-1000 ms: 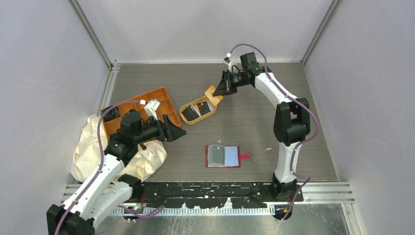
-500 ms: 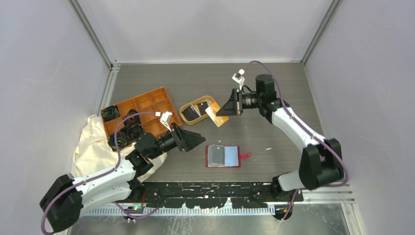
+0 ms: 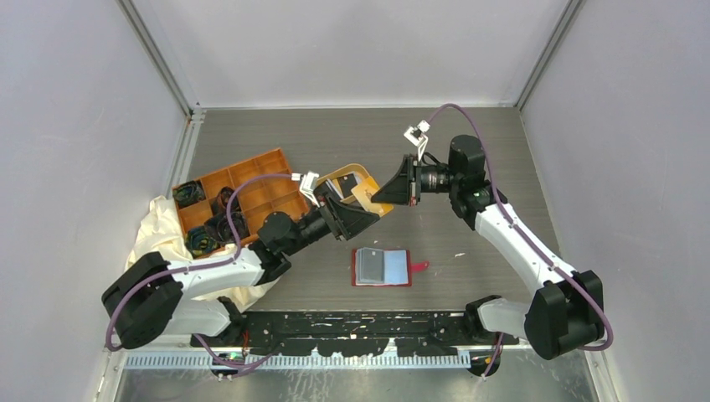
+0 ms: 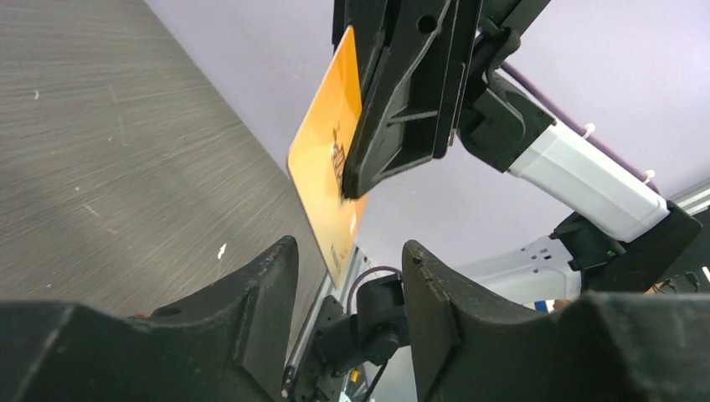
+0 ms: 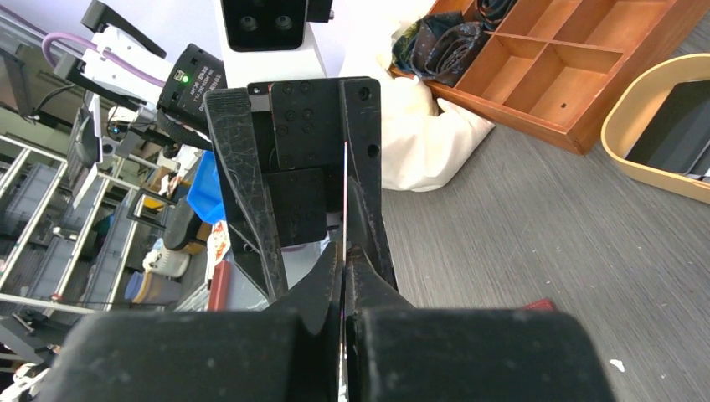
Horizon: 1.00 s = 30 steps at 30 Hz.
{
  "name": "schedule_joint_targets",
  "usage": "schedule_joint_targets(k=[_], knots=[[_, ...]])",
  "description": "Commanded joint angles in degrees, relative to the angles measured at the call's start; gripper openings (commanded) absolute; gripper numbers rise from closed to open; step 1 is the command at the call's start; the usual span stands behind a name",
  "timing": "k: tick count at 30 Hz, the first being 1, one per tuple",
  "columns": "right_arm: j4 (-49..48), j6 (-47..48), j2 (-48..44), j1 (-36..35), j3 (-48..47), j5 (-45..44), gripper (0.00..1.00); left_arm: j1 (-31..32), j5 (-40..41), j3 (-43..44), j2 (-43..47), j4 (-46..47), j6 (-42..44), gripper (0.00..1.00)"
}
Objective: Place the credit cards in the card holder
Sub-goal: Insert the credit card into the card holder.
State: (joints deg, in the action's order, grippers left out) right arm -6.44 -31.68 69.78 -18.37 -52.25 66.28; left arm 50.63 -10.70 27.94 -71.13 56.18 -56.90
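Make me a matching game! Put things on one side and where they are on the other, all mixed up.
Things:
1. orange card
2. card holder
3. tan dish

Places:
A. lying open on the table
B. holding dark cards
C. pinched in the right gripper

Pairs: 1-C, 2-A, 3-B

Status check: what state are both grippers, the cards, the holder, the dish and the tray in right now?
Right gripper: shut on orange card.
Left gripper: open, fingers either side of that card's free edge.
Orange card: in the air, roughly flat.
Card holder: lying open on the table, sleeves up.
Dish: holds dark cards.
Tray: some compartments filled with dark items, others bare.
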Motion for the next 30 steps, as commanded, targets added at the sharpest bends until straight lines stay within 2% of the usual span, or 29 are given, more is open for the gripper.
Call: schedule_joint_targets(k=[1, 2, 4, 5, 6, 8, 10, 11, 13, 15, 19, 26, 30], knots=[[-3.41, -0.40, -0.60, -0.98, -0.31, 0.43, 0.01, 0.52, -0.26, 3.00, -1.69, 7.78, 0.29, 0.46], [-3.40, -0.40, -0.72, -1.04, -0.31, 0.45, 0.01, 0.52, -0.45, 3.07, -2.13, 7.92, 0.41, 0.39], [-3.41, -0.35, -0.76, -1.05, -0.31, 0.50, 0.01, 0.52, -0.83, 3.31, -2.51, 8.06, 0.77, 0.09], [-3.41, -0.28, -0.85, -1.01, -0.39, 0.58, 0.03, 0.51, -1.00, 3.26, -2.53, 7.94, 1.00, 0.01], [-3.18, 0.00, -0.93, -1.04, -0.46, 0.71, 0.08, 0.51, -1.26, 3.01, -2.41, 7.62, 1.33, 0.00], [1.31, 3.56, -1.29, -0.98, -1.56, 1.21, 0.30, 0.48, -1.71, 2.33, -1.19, 5.96, 2.77, 0.00], [15.22, 17.47, -1.40, -1.04, -5.03, 1.52, 0.54, 0.36, -3.05, 1.75, 1.35, 0.43, 6.12, 0.00], [24.18, 26.16, -1.29, -1.04, -7.44, 0.94, 0.61, 0.28, -4.61, 1.88, 3.07, -4.27, 8.34, 0.00], [36.55, 38.96, -0.85, -1.04, -11.00, 0.38, 0.67, 0.17, -8.33, 3.36, 6.52, -15.87, 13.90, 0.00], [42.53, 46.12, -0.54, -1.05, -12.20, 0.29, 0.68, 0.19, -11.93, 5.27, 9.41, -26.73, 19.68, 0.00], [42.02, 47.95, -0.40, -1.31, -10.52, 2.26, 0.66, 0.08, -17.90, 7.69, 12.53, -38.35, 25.90, 0.00], [40.50, 48.27, -0.28, -4.55, -8.79, 5.06, 0.59, 0.10, -25.28, 11.45, 9.65, -42.56, 28.23, 0.00], [39.44, 47.68, -0.33, -5.51, -8.25, 6.11, 0.43, 0.08, -26.23, 13.01, 8.16, -43.10, 29.11, 0.00]])
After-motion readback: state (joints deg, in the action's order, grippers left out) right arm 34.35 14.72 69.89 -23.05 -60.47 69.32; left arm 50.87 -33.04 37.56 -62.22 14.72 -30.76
